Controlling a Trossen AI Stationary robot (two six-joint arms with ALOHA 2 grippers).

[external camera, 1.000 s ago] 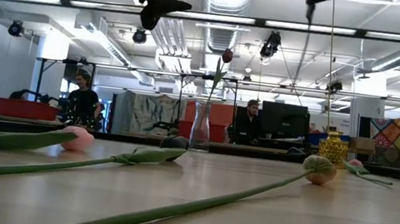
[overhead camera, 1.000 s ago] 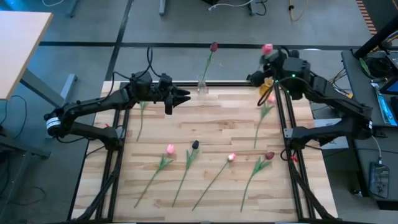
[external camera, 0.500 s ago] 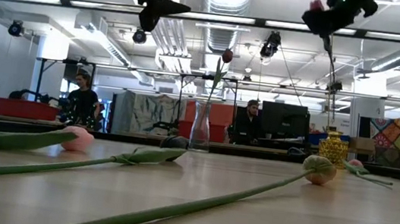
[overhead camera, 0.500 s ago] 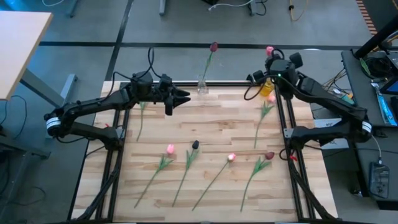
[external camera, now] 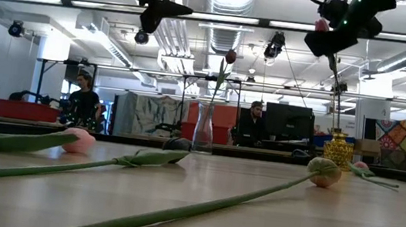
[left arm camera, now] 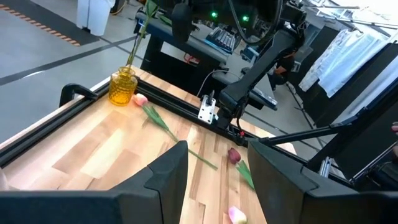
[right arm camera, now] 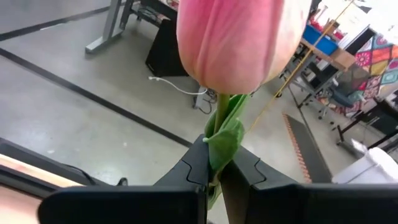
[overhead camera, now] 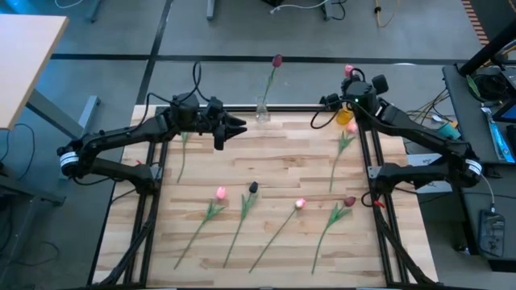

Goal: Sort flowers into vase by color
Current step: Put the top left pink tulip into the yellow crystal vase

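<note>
The right wrist view shows the right gripper [right arm camera: 219,171] pinching the pink tulip's [right arm camera: 239,40] upright stem; left gripper [left arm camera: 214,171] open.

table [overhead camera: 266,173]: I read it as pale butcher-block wood, strips in mixed tones, smooth with a slight sheen in the low view.
frame rails [overhead camera: 367,153]: black metal, matt.
clear vase [external camera: 203,128]: glass, glossy, see-through.
yellow vase [left arm camera: 123,88]: amber glass-like, textured, shiny.
right gripper [right arm camera: 216,168]: dark matt plastic fingers, clamped on the stem.
pink tulip [right arm camera: 242,37]: I see smooth petals, soft satin look; leaf looks like green fabric.
left gripper [left arm camera: 214,171]: dark matt fingers, parted.
floor [overhead camera: 121,32]: grey, smooth, dull.
</note>
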